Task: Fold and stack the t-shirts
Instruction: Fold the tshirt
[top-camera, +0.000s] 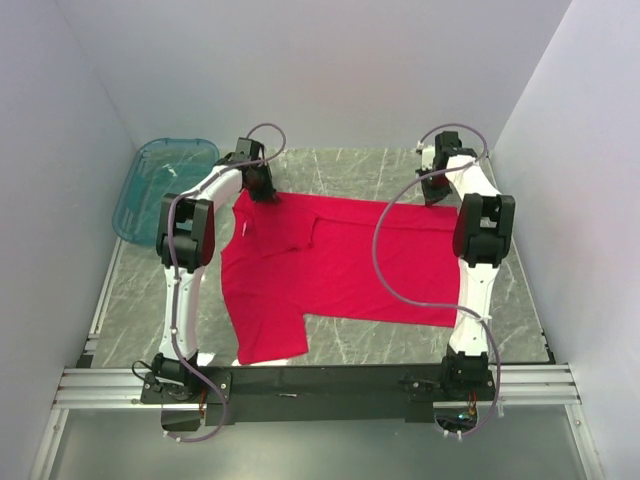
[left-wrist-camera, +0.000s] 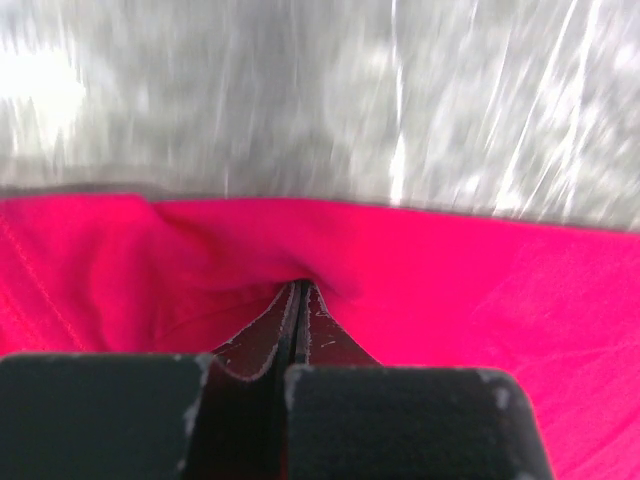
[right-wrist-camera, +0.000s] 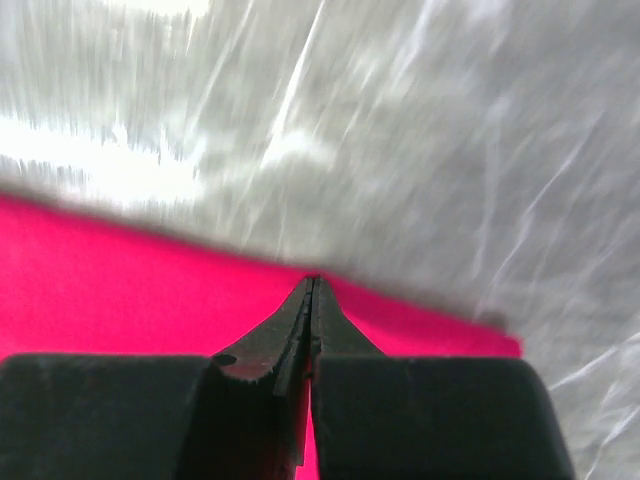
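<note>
Left pincer, right pincer on t-shirt

One t-shirt, one tub (apparently).

Bare marble table flanks the red t-shirt on both sides; the teal tub blocks the far-left corner.

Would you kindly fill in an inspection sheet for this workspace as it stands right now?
Surface: grey marbled table, bare around the shirt.
Job's things: one red t-shirt, partly folded, near sleeve still out.
Clutter: teal tub at the far left corner.
Grippers: left fingers shut on the t-shirt's far edge; right fingers shut on that edge near its corner.
Cables: grey cable loops from the right arm over the shirt; another runs along the left arm.
Surroundings: plain white walls; metal rail at the near edge.
</note>
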